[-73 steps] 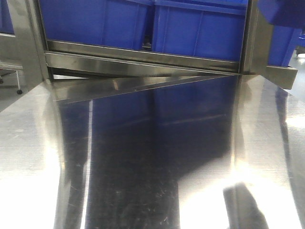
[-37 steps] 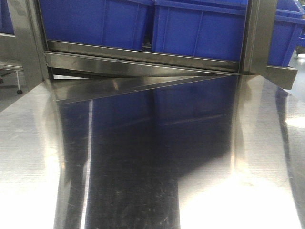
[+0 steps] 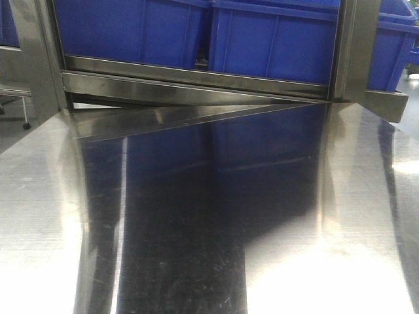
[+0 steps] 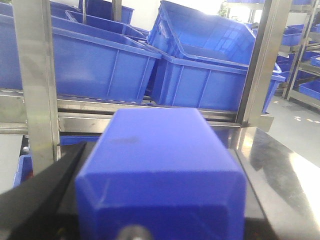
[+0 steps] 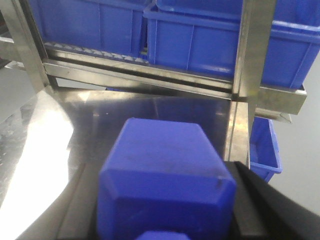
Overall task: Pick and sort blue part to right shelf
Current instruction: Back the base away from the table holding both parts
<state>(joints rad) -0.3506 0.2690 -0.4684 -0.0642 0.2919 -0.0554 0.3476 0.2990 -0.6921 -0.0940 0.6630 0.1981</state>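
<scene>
A blue part (image 4: 160,165), a bevelled plastic block, fills the lower left wrist view between black fingers (image 4: 42,192); my left gripper (image 4: 160,195) is shut on it. A like blue part (image 5: 165,165) sits between the black fingers (image 5: 272,205) of my right gripper (image 5: 165,200), which is shut on it above the steel table. The right shelf (image 3: 196,88), a steel rack with a front rail, stands just ahead with large blue bins (image 3: 275,39) on it. Neither gripper shows in the front view.
The shiny steel table (image 3: 196,216) reaches to the rack's rail (image 5: 140,75). Steel uprights (image 4: 37,85) (image 5: 250,60) frame the bins (image 4: 100,65). One bin (image 4: 200,30) lies tilted on another. A lower blue bin (image 5: 262,145) sits beyond the table's right edge.
A blue shape at the front view's top right corner and a dark shadow on the table's lower right have left the view. The rack and bins have not moved.
</scene>
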